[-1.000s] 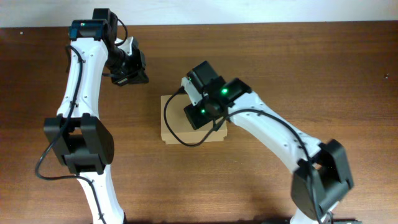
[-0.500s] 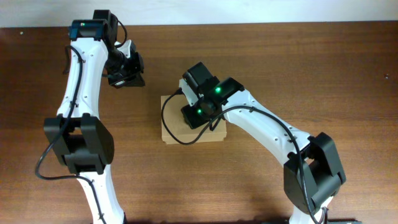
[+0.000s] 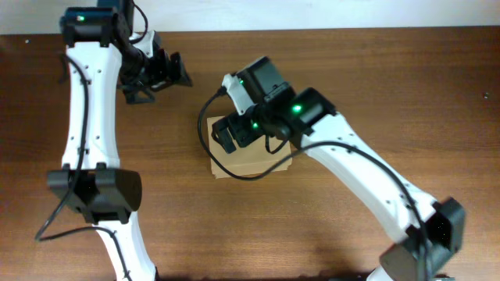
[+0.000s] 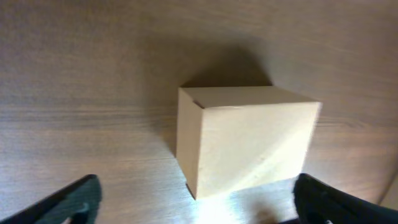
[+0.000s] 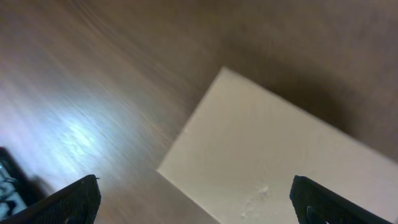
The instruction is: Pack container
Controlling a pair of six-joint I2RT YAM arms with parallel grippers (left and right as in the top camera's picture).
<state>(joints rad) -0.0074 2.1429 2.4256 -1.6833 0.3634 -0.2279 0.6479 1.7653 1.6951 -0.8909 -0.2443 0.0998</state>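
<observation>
Right gripper (image 3: 231, 134) spread wide and empty, just above the left end of the container (image 3: 251, 161); left gripper (image 3: 160, 76) likewise wide and empty, a little way off to the container's left. Container near the table's centre, flap down, looking closed. Probably the closing step, packing seemingly done. Next: lift both grippers clear without nudging the container. Count: one container, two grippers, no loose items visible.

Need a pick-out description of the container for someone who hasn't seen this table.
On the brown wooden table, look near the middle, just under the wrist of the right arm. The container is a small plain tan cardboard box with its lid shut. It is the only loose item in view; everything else is white-and-black robot arm.
</observation>
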